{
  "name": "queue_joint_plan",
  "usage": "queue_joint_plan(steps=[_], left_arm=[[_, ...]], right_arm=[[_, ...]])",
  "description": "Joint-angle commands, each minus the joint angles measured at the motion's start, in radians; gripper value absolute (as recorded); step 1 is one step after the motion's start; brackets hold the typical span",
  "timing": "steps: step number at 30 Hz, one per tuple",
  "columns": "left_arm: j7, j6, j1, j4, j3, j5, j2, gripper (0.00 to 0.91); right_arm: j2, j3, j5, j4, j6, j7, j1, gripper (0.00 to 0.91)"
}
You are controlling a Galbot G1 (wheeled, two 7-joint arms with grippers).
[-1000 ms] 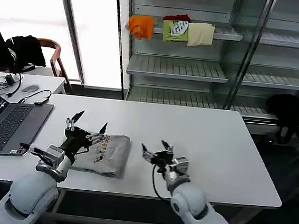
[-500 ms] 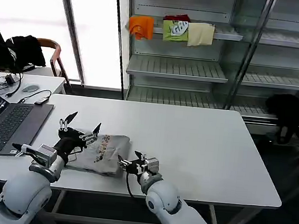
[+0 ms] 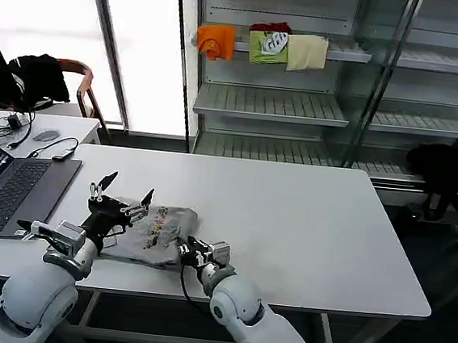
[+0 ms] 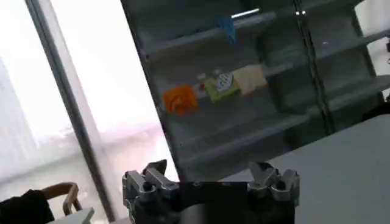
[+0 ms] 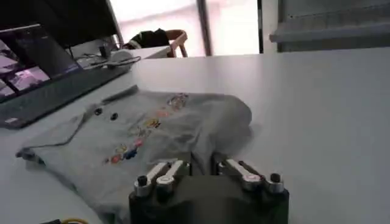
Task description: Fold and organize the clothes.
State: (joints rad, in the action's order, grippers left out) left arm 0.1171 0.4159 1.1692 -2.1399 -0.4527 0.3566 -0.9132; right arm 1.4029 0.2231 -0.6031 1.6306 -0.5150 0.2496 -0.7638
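Observation:
A light grey shirt [image 3: 159, 223] with a small multicoloured print lies partly folded on the white table [image 3: 313, 220], near its front-left part. My right gripper [image 3: 191, 251] sits low at the shirt's near right edge. In the right wrist view the shirt [image 5: 152, 122] spreads out ahead, and my right gripper [image 5: 201, 163] is shut on a bunched fold of its hem. My left gripper [image 3: 128, 186] hovers open well above the shirt's left side, with its fingers pointing up and away. The left wrist view has this gripper [image 4: 208, 165] holding nothing.
An open laptop [image 3: 8, 187] sits at the table's left end, with cables on the side desk behind it. Shelving [image 3: 268, 102] at the back holds orange, green and cream folded garments [image 3: 261, 45]. A chair with a black garment [image 3: 40, 72] stands far left. A black bag [image 3: 444, 172] is far right.
My right gripper moved left across the table to the shirt's near right edge and closed on the fabric. My left gripper shifted slightly left, staying open.

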Motion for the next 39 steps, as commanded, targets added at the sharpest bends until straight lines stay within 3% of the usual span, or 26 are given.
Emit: queue_joint_plan(steps=[1,5,11,19,20,24,28,31,34,35,39], left_arm=[[-0.003,0.003,0.006,0.000,-0.010,0.002,0.001,0.907],[-0.003,0.003,0.009,-0.001,-0.010,0.002,0.000,0.907],[-0.007,0.010,0.007,-0.008,0.000,0.007,-0.002,0.907],[-0.009,0.017,0.002,-0.009,0.013,0.008,-0.003,0.907],[-0.011,0.018,0.002,-0.010,0.014,0.008,-0.003,0.907],[-0.011,0.025,0.005,-0.015,0.015,0.009,-0.001,0.907],[-0.011,0.028,0.013,-0.020,0.008,0.016,0.003,0.907],[-0.008,0.029,0.019,-0.026,0.001,0.026,0.006,0.907],[-0.005,0.028,0.025,-0.035,-0.003,0.036,0.003,0.907],[-0.002,0.027,0.030,-0.038,-0.003,0.040,-0.001,0.907],[0.021,0.015,0.054,-0.047,0.000,0.060,-0.018,0.907]], right_arm=[[-0.017,-0.011,0.001,0.042,0.012,0.006,0.010,0.000],[-0.079,-0.045,-0.004,0.083,0.018,0.003,0.010,0.000],[-0.221,-0.176,-0.039,0.114,0.030,-0.015,-0.018,0.000],[-0.343,-0.320,-0.066,0.101,0.066,-0.030,-0.084,0.000],[-0.351,-0.330,-0.068,0.101,0.065,-0.035,-0.088,0.907],[-0.379,-0.350,-0.006,0.130,0.040,-0.046,-0.112,0.907],[-0.402,-0.402,0.127,0.189,-0.065,-0.024,-0.132,0.907],[-0.439,-0.446,0.172,0.228,-0.063,-0.015,-0.161,0.907],[-0.469,-0.513,0.160,0.282,-0.023,-0.013,-0.213,0.907],[-0.486,-0.564,0.133,0.312,0.054,-0.009,-0.253,0.907],[-0.522,-0.700,0.063,0.411,0.202,-0.012,-0.398,0.907]])
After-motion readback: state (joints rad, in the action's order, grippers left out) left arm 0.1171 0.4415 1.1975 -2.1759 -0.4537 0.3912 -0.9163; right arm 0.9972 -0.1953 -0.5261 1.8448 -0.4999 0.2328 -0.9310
